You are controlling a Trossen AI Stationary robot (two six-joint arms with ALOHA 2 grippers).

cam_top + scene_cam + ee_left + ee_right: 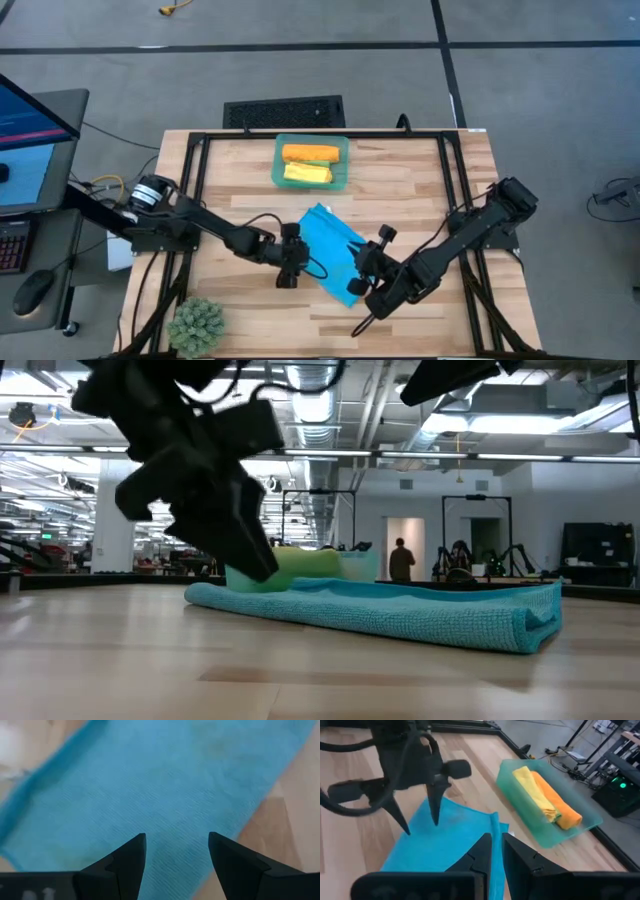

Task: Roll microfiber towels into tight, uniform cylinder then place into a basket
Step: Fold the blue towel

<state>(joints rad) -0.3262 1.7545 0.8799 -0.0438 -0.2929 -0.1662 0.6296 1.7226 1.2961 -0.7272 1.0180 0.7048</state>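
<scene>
The bright blue towel [335, 252] lies folded into a long strip on the table's middle, with a doubled end [530, 625]. My left gripper [289, 265] is open and points down over the strip's left edge [176, 837]. My right gripper [360, 262] is nearly shut and empty [496, 837], raised over the strip's near right part. The teal basket [342, 165] at the far middle holds the rolled orange towel [310, 153] and the rolled yellow towel [307, 173]. The green towel is in the basket too. My left gripper's open fingers [436, 812] point down at the blue towel's left edge [445, 815]. I cannot tell whether their tips touch the cloth.
A spiky green plant ball [196, 325] sits at the table's near left corner. A black frame [190, 180] runs along the table's left, far and right sides. Bare wood [420, 190] shows between the basket and the right arm.
</scene>
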